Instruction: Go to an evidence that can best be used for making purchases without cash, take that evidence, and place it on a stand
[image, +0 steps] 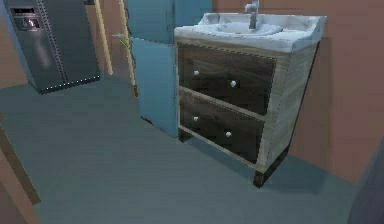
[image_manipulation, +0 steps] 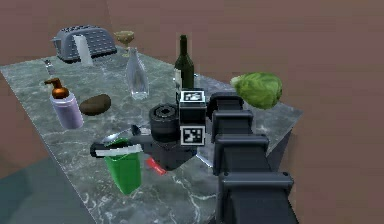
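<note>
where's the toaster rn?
The toaster sits at the arm side view's upper left, at the far end of the marble counter, up-left of a clear glass bottle.

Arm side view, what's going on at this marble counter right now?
The Stretch's arm reaches out over a marble counter. Its gripper is at a green cup; whether it holds anything can't be told. Also on the counter are a toaster, a soap dispenser, a clear bottle, a dark bottle and a lettuce. Ahead of the robot stand a sink cabinet and a fridge.
</note>
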